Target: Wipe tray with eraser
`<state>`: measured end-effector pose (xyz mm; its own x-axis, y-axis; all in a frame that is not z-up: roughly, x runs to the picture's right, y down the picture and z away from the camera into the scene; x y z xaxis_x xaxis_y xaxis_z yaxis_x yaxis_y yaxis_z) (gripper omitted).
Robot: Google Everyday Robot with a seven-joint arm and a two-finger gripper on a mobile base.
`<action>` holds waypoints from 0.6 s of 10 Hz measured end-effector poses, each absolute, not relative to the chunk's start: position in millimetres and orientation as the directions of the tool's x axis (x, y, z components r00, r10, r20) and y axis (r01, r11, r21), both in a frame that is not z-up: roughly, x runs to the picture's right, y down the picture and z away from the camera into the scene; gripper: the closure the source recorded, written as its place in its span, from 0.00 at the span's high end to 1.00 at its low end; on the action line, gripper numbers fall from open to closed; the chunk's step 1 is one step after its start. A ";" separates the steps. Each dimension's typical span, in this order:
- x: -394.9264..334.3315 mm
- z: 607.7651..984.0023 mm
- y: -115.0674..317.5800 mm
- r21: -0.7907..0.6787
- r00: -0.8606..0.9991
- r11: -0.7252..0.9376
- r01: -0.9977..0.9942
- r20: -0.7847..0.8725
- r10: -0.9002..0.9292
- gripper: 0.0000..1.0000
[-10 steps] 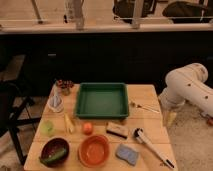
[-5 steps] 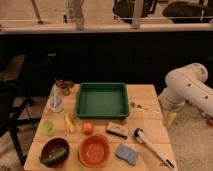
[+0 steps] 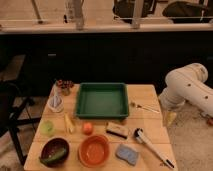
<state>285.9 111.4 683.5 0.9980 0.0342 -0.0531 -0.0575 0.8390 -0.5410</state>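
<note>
So the wooden table (image 3: 151, 120) takes up most of the shot, and the big white robot arm (image 3: 189, 89) is off to its right side, bent down past the edge. The green tray (image 3: 102, 100) sits flat at the back middle of the table. In front of it, near the front edge, there's a round orange bowl (image 3: 95, 150), and to its left a dark bowl (image 3: 54, 151) with something green in it. A long-handled white brush (image 3: 152, 147) lies diagonally at the front right, and a blue sponge (image 3: 127, 153) sits between it and the orange bowl. The eraser (image 3: 118, 130) is lying flat just in front of the tray's front right corner, close to the tray but not in it, with the brush head right beside it. The gripper (image 3: 170, 118) hangs pointing down just off the table's right edge, well apart from the eraser, jaws spread and gripping nothing. Smaller stuff: a clear cup (image 3: 56, 102) left of the tray, a small orange ball (image 3: 88, 128), and a fork (image 3: 145, 106) to the tray's right.
</note>
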 end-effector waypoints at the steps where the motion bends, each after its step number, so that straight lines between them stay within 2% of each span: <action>1: 285.9 683.4 111.2 -0.541 0.998 0.839 -0.057 -0.053 0.034 0.80; 6: 286.0 683.4 111.2 -0.539 0.998 0.840 -0.061 -0.056 0.036 0.80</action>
<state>286.0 111.2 683.4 0.9978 0.0360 -0.0559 -0.0605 0.8403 -0.5387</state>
